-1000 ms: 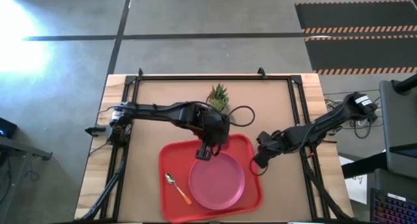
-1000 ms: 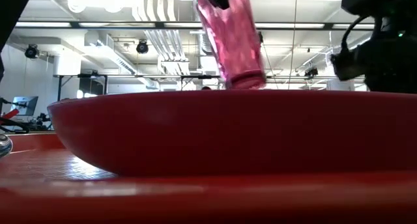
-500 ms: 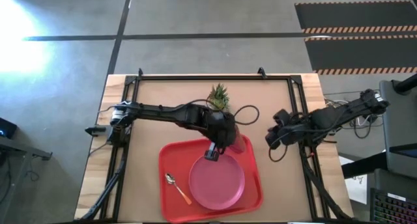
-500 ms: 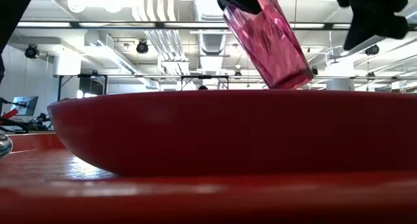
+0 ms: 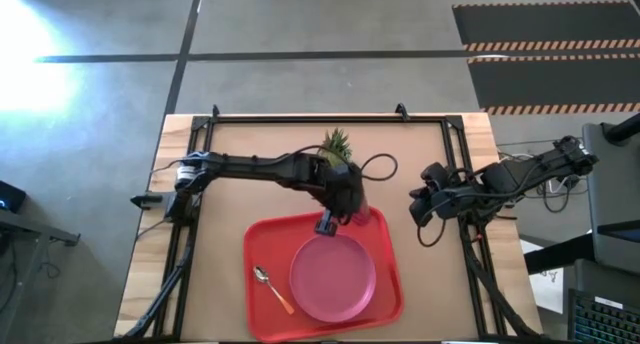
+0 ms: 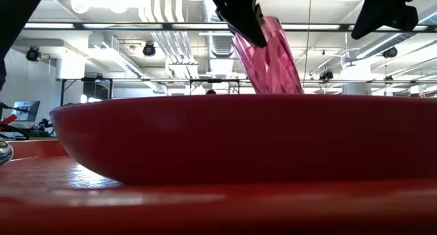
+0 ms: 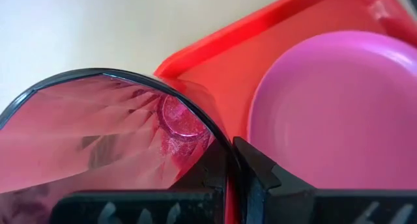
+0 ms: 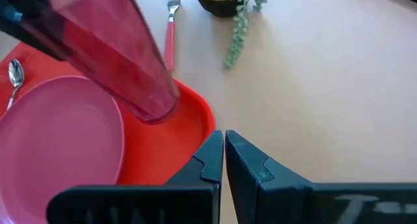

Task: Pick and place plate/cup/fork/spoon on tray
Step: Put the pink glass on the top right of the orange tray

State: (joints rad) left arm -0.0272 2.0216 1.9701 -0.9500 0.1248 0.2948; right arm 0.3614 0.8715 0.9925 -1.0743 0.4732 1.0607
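1. Left claw (image 5: 340,206): clamped on the rim of the cup (image 6: 268,56), one finger inside the mouth and one outside, as the left wrist view shows. The claw hangs over the far edge of the tray (image 5: 262,246), near its far right corner.

2. Cup: carried clear of the tray floor and tilted, base lower than mouth. In the right wrist view its base hovers over the strip of tray between the plate (image 5: 333,277) and the tray's far right rim. Whether the base touches anything cannot be settled; the low view hides it behind the plate's wall.

3. Judgement on the step in hand: this is the set-down of the cup. To do it well, bring the cup upright before lowering, so the base lands flat and not on its edge. A tilted landing on hard plastic invites a topple.

4. Landing spot: the free strip looks narrow. Aim for bare tray, clear of both the plate's rim and the tray's raised rim; a base half on either would rock.

5. Release: open only once the base is seated, then lift straight up so the inside finger does not drag the cup over.

6. Surroundings: the spoon (image 5: 270,286) lies on the tray near its left edge. The fork (image 8: 171,30) lies on the table beyond the tray's far edge, beside a small potted plant (image 5: 336,146).

7. Right claw (image 5: 418,206): closed, empty, parked over the table off the tray's right edge.
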